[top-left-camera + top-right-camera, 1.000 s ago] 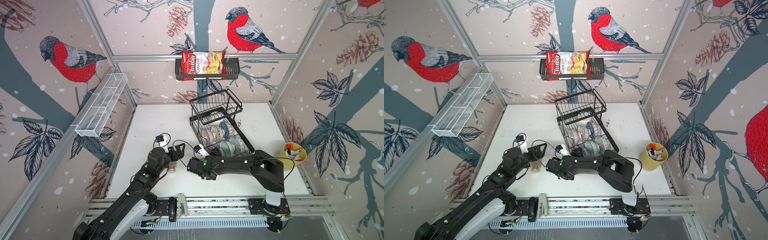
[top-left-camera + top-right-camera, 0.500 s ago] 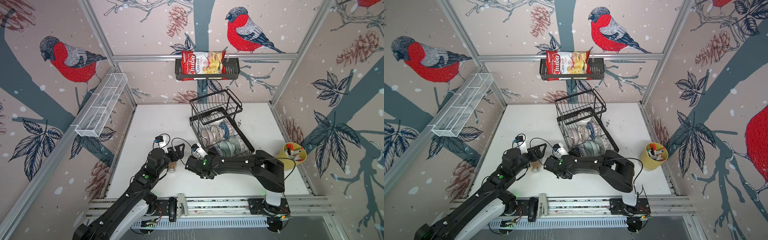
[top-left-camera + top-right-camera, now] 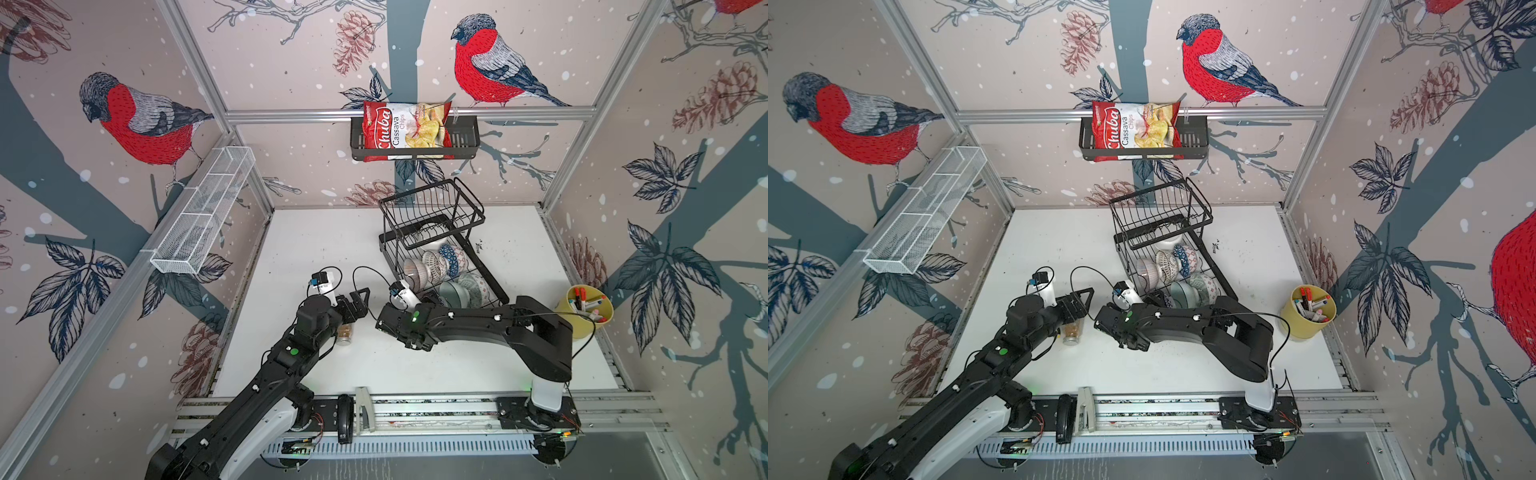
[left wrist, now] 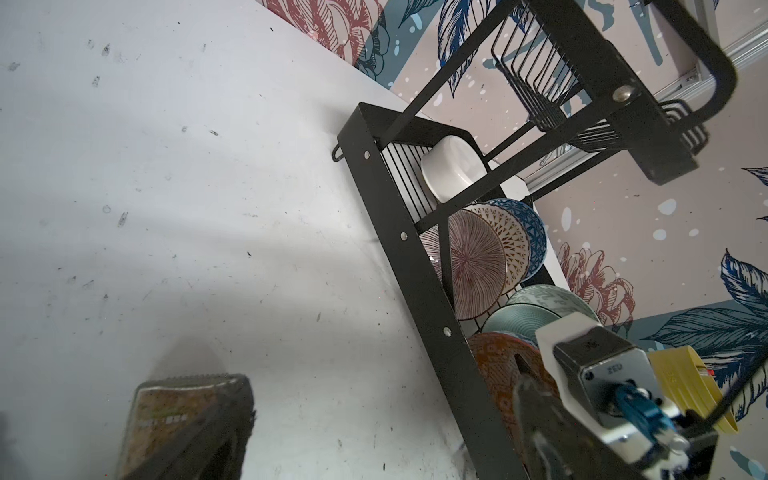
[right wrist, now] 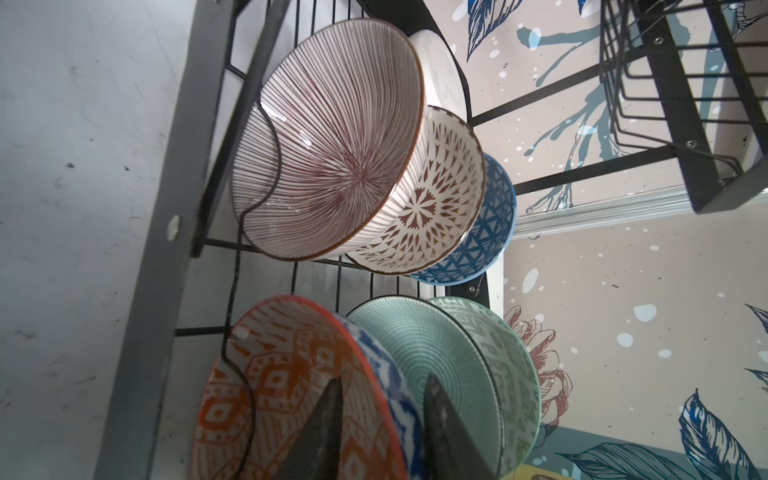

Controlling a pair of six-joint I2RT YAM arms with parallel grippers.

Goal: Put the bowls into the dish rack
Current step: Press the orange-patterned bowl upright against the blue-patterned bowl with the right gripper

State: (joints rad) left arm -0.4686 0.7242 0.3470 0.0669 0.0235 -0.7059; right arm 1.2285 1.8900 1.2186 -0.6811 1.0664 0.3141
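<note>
The black dish rack (image 3: 432, 216) (image 3: 1158, 212) stands at the middle back, and its lower grid holds several bowls on edge. A plain white bowl (image 4: 449, 174) sits farthest back. In front of it come a red-striped bowl (image 5: 332, 166), a brown-patterned one and a blue one. The nearer row holds an orange-red bowl (image 5: 270, 374), a teal bowl (image 5: 440, 353) and a grey-green one. My right gripper (image 5: 382, 382) (image 3: 432, 299) reaches into the rack's near end, part open around the orange-red bowl's wall with one finger inside and one outside. My left gripper (image 3: 359, 301) (image 4: 361, 436) hovers open and empty left of the rack.
A small glass jar with brown contents (image 3: 345, 334) stands on the white table under my left gripper. A yellow pot of markers (image 3: 588, 309) sits at the right edge. A black basket with a chips bag (image 3: 415, 137) hangs on the back wall. A white mesh shelf (image 3: 203, 212) hangs on the left wall.
Almost nothing differs. The right wrist has edged slightly at the rack's near end, its fingers still part open around the bowl's wall. The left arm stays put and open.
</note>
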